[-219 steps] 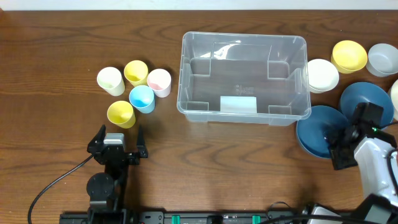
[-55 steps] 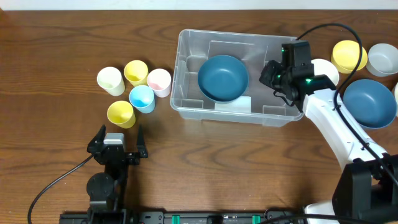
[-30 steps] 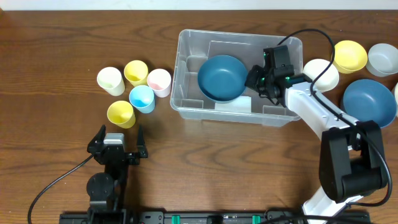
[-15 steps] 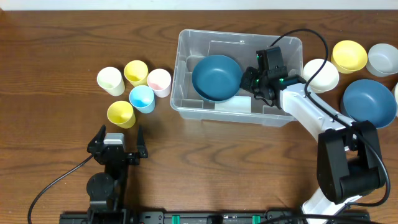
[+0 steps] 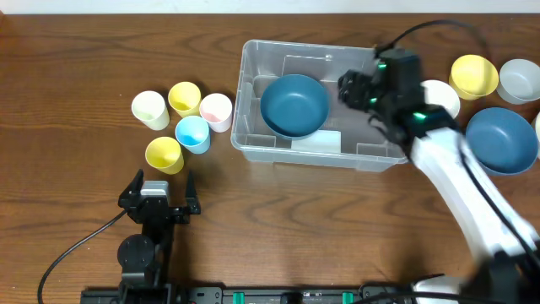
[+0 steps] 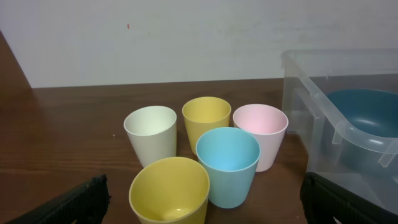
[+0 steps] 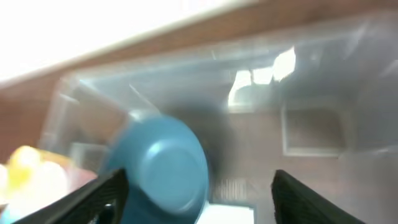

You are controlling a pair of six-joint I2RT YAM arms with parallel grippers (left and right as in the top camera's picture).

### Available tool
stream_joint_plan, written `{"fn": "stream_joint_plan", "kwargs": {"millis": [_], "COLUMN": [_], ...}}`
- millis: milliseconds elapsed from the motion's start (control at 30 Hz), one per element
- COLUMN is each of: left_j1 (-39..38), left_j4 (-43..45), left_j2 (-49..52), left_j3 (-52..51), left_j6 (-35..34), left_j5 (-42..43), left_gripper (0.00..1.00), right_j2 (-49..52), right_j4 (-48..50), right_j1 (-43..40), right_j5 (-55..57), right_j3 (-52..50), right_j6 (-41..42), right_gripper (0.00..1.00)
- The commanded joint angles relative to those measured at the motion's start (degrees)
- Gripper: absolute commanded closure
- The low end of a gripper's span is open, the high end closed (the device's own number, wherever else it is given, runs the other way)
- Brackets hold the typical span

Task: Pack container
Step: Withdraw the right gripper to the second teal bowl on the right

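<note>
The clear plastic container [image 5: 325,48] stands at the table's middle back. A dark blue bowl [image 5: 294,105] lies inside its left half. My right gripper [image 5: 359,89] hovers over the container's right half, open and empty, just right of the bowl. The blurred right wrist view shows the bowl [image 7: 168,171] between my spread fingers [image 7: 198,196], inside the container [image 7: 311,124]. My left gripper [image 5: 158,192] rests open and empty near the front edge, facing the cups; its fingers [image 6: 208,199] frame them, with the container [image 6: 311,93] and bowl [image 6: 360,109] at the right.
Several cups stand left of the container: cream [image 5: 149,109], yellow [image 5: 184,98], pink [image 5: 216,111], light blue [image 5: 192,133], yellow [image 5: 164,154]. At the right are a white bowl [image 5: 440,101], a yellow bowl [image 5: 473,76], a grey bowl [image 5: 519,80] and a dark blue bowl [image 5: 504,139].
The dark blue bowl went from the right-hand stack into the container and was pushed a little left. My right gripper has now pulled up and back to the right. The left arm has not moved.
</note>
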Motion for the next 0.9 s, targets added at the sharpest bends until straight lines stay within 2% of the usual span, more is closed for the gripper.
{"fn": "stream_joint_plan", "kwargs": {"millis": [0, 100, 167, 333, 500, 667, 867], "left_j1": [0.24, 0.24, 0.24, 0.24, 0.24, 0.24, 0.24], "left_j4": [-2.21, -2.21, -2.21, -2.21, -2.21, -2.21, -2.21], "left_j2": [-0.28, -0.28, -0.28, -0.28, -0.28, -0.28, -0.28], "left_j3": [-0.76, -0.76, -0.76, -0.76, -0.76, -0.76, -0.76], "left_j6": [0.81, 0.81, 0.81, 0.81, 0.81, 0.81, 0.81], "left_j5": [0.83, 0.83, 0.83, 0.83, 0.83, 0.83, 0.83], "left_gripper": [0.02, 0.02, 0.02, 0.02, 0.02, 0.02, 0.02], "right_j2": [-8.33, -14.21, -17.44, -22.99, -22.95, -21.03, -17.14], "right_j4": [-3.04, -9.97, -16.28, -31.67, -41.66, -40.39, -30.97], "right_j1": [-2.29, -5.09, -7.63, -17.31, -27.45, -35.04, -41.75], "right_j5": [7.54, 15.06, 19.87, 25.51, 25.88, 25.35, 18.99], "right_j3": [1.53, 1.53, 1.53, 1.53, 0.28, -5.09, -10.62], "right_j6": [-2.47, 0.42, 5.55, 17.57, 26.14, 28.37, 27.76], "right_gripper": [0.17, 0.05, 0.01, 0.01, 0.01, 0.01, 0.01]}}
